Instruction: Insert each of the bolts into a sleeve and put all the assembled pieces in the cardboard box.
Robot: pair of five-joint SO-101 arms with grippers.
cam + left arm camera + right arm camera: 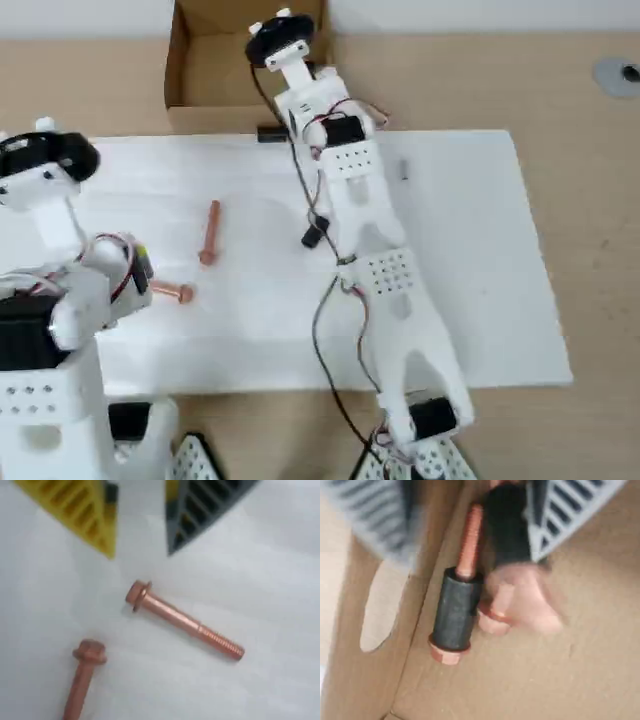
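Nothing readable is showing: no text, label, number or sign is appearing on the open brown cardboard box, on the copper-coloured metal bolts, or on the white sheet lying beside that box.

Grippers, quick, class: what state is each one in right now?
Left gripper: open, empty, above two loose bolts.
Right gripper: open in the cardboard box; a blurred sleeved bolt between its fingers, seemingly unclamped.
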